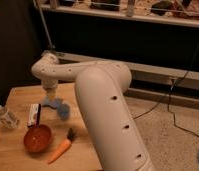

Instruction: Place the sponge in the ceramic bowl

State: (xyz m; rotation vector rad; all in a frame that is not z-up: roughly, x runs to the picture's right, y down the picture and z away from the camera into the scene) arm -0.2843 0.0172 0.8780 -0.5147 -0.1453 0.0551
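The sponge (pixel 47 103) is a flat light-blue pad on the wooden table (pixel 13 155), left of a small blue cup (pixel 63 111). My gripper (pixel 51 96) hangs straight down from the white wrist, right over the sponge. I cannot make out whether it touches the sponge. The ceramic bowl (pixel 37 138), glossy reddish-orange, sits nearer the front left, a short way in front of the sponge, with nothing visible inside it.
An orange carrot (pixel 59 150) lies right of the bowl, with a small dark object (pixel 70 133) behind it. A white packet (pixel 34 114) and a clear bottle (pixel 5 116) are at the left. My bulky white arm (pixel 108 115) covers the table's right side.
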